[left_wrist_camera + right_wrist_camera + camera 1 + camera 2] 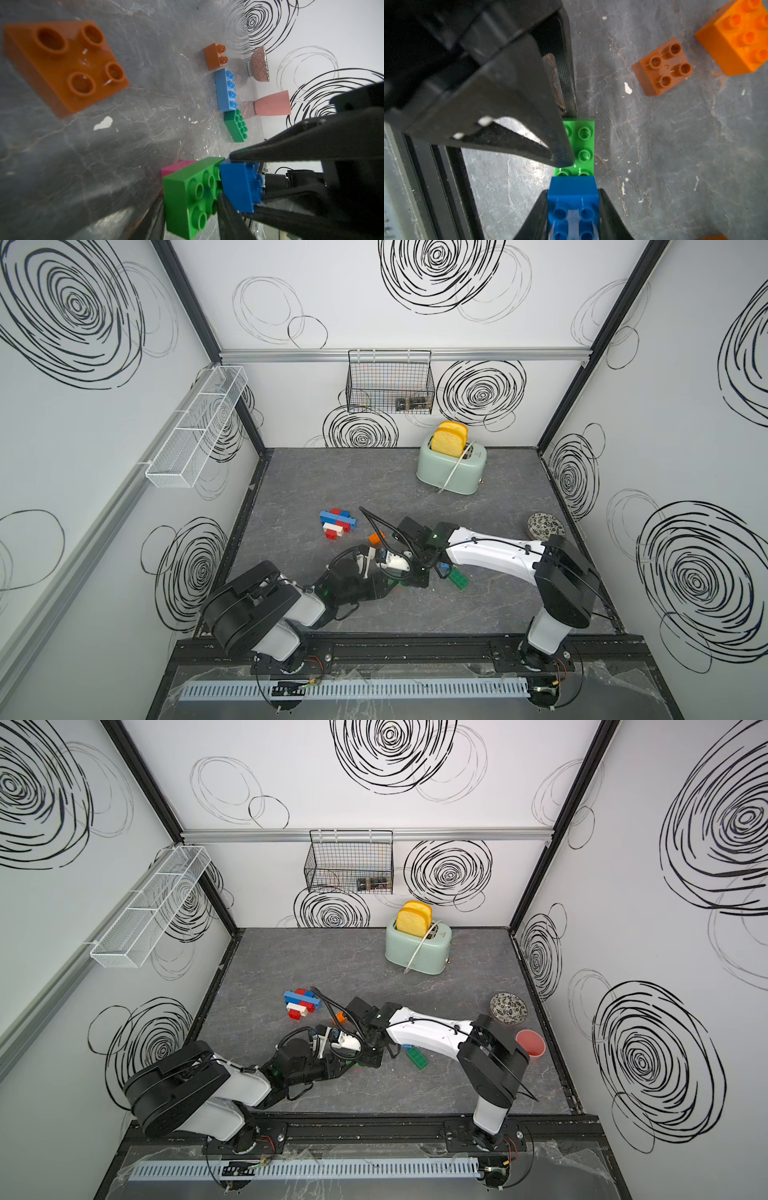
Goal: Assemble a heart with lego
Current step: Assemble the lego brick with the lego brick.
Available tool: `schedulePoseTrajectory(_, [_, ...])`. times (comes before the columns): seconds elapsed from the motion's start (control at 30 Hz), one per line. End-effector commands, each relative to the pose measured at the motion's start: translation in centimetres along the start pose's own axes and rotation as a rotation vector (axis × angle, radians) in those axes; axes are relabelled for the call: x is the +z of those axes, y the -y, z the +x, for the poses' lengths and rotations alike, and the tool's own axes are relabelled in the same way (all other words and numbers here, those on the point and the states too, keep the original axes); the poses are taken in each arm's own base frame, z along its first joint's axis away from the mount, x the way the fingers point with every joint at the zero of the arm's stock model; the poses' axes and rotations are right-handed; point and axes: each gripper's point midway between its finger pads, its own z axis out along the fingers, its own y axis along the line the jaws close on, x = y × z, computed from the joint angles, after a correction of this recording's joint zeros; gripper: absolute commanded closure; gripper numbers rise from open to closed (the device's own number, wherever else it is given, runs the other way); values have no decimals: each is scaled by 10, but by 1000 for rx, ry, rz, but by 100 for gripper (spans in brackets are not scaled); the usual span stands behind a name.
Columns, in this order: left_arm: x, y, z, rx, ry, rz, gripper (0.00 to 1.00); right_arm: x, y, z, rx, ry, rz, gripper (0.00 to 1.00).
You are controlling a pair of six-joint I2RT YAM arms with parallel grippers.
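Observation:
My left gripper (191, 214) is shut on a green lego brick (187, 197), and a pink brick (178, 166) shows just behind it. My right gripper (573, 209) is shut on a blue brick (573, 197), which meets the green brick (582, 143) at one end of its studded face. In both top views the two grippers meet near the table's front middle (409, 574) (365, 1052). A joined cluster of blue, red and white bricks (338, 524) (302, 1002) lies further back to the left.
Loose bricks lie around: orange (376, 537), green oblong (457, 578), brown (662, 66), light blue (225, 91). A mint toaster (451, 468) with bread stands at the back. A patterned bowl (545, 526) and a pink cup (530, 1043) stand by the right wall.

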Motion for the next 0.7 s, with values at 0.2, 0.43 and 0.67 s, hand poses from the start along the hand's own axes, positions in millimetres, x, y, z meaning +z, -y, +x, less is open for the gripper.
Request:
schedulePoseTrajectory(0.2, [-4, -12, 6, -33, -6, -23, 56, 13, -4, 10, -21, -72, -19, 66])
schedulePoseTrajectory(0.43, [-5, -16, 6, -37, -5, -29, 56, 21, -9, 27, -74, -132, -9, 66])
schedulePoseTrajectory(0.67, [-3, -19, 6, -36, -12, -36, 56, 26, -10, 32, -110, -147, 2, 67])
